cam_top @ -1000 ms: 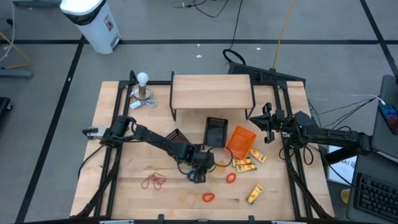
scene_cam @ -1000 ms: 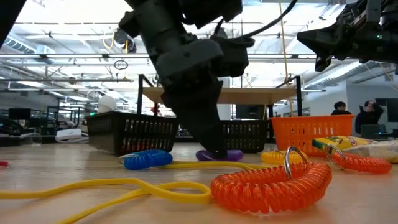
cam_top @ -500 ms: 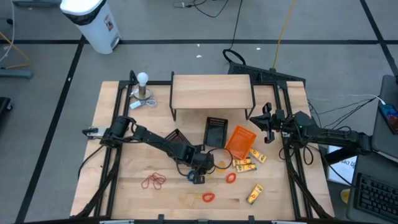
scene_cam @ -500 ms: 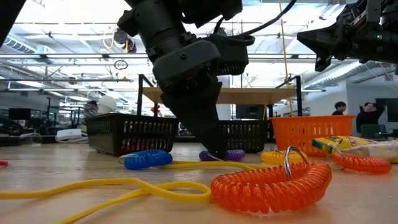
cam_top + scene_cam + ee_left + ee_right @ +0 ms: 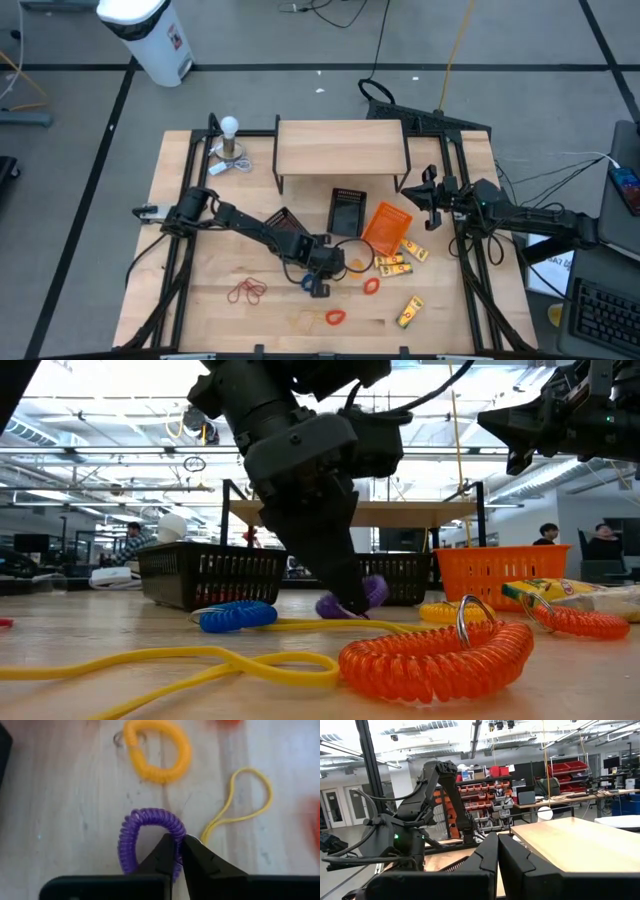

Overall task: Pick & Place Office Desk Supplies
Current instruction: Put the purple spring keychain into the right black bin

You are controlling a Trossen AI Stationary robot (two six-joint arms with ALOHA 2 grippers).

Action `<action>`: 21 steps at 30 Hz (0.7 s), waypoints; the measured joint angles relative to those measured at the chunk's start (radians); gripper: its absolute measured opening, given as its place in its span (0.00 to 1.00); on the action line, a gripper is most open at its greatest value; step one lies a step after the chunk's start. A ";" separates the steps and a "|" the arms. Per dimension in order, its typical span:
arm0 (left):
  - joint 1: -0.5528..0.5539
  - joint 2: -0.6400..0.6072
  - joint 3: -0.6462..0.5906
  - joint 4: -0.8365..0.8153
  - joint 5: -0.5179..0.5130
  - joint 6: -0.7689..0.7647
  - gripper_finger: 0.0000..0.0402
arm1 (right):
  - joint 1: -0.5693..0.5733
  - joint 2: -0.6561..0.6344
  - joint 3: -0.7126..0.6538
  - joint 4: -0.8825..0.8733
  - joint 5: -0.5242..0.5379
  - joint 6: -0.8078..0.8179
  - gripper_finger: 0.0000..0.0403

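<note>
A purple coiled loop (image 5: 145, 832) lies on the wooden table near its middle, and my left gripper (image 5: 179, 842) is shut on it, coming down at a slant (image 5: 352, 608). Around it lie a yellow coiled loop (image 5: 157, 750), a thin yellow band (image 5: 240, 800), a blue coil (image 5: 238, 617) and an orange coil with a metal ring (image 5: 435, 660). Yellow packets (image 5: 395, 265) rest flat to the right. My right gripper (image 5: 432, 200) hangs shut above the table's right side, holding nothing. My left gripper pinches one side of the purple loop's coiled strand (image 5: 177, 831) between its two fingertips. The fingers come from above, slanting down. The loop is tipped: one side (image 5: 372, 590) stands raised by the fingers, the other (image 5: 328, 606) rests on the table.
An orange tray (image 5: 386, 226) and a black mesh tray (image 5: 348, 211) sit just beyond the loop, behind them a wooden shelf (image 5: 340, 148). Red loops (image 5: 247, 291) lie at the near left, another packet (image 5: 409, 312) at the near right. A white ball on a stand (image 5: 230, 127) is far left.
My left gripper has shut on the purple loop while staying in place. The loop, flat on the table before, now stands tipped with one side raised at the fingertips.
</note>
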 joint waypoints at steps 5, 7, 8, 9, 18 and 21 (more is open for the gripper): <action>-0.012 -0.022 0.033 0.015 -0.021 0.037 0.02 | 0.000 0.000 0.000 -0.010 0.000 0.000 0.01; -0.017 -0.038 0.051 0.018 -0.029 0.066 0.02 | 0.000 0.001 0.000 -0.013 0.000 0.000 0.01; -0.018 -0.047 0.055 0.016 -0.031 0.081 0.02 | 0.000 0.001 0.000 -0.015 0.000 0.000 0.01; -0.018 -0.057 0.057 0.018 -0.032 0.091 0.02 | 0.000 0.001 0.000 -0.017 0.000 0.000 0.01; -0.042 -0.252 0.058 -0.034 -0.217 0.191 0.01 | 0.000 0.001 0.000 -0.020 0.000 0.000 0.01; -0.070 -0.352 0.058 -0.089 -0.325 0.226 0.01 | 0.000 0.001 0.000 -0.028 0.000 0.000 0.01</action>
